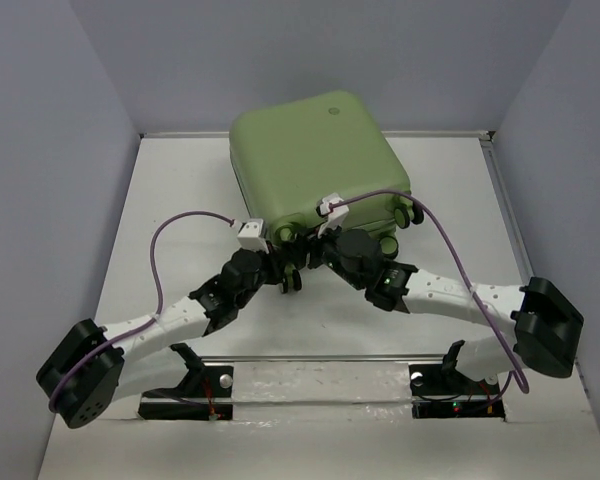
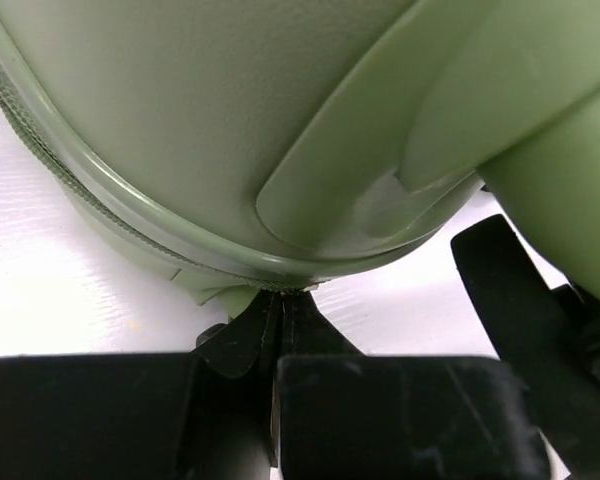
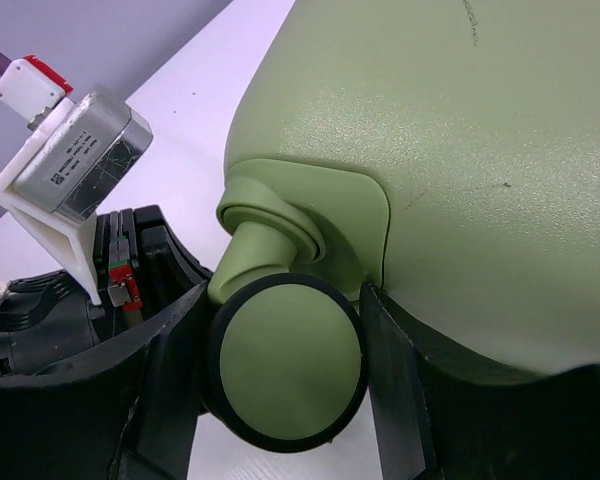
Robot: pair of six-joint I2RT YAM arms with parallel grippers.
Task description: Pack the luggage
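Observation:
The luggage (image 1: 315,160) is a pale sage-green hard-shell suitcase lying closed and flat at the back middle of the table. My left gripper (image 1: 286,266) is at its near edge. In the left wrist view the luggage (image 2: 230,120) fills the top, and my left gripper (image 2: 280,302) is shut, its tips at the zip seam (image 2: 100,195) where a small metal bit shows. My right gripper (image 3: 283,300) is closed around a green-and-black caster wheel (image 3: 285,375) at the corner of the luggage (image 3: 460,150), one finger on each side and touching it.
Two more caster wheels (image 1: 408,213) stick out at the near right corner. The left wrist's camera box (image 3: 75,150) sits close beside my right gripper. Purple cables (image 1: 160,260) arc over both arms. Grey walls (image 1: 40,150) enclose the white table (image 1: 180,190).

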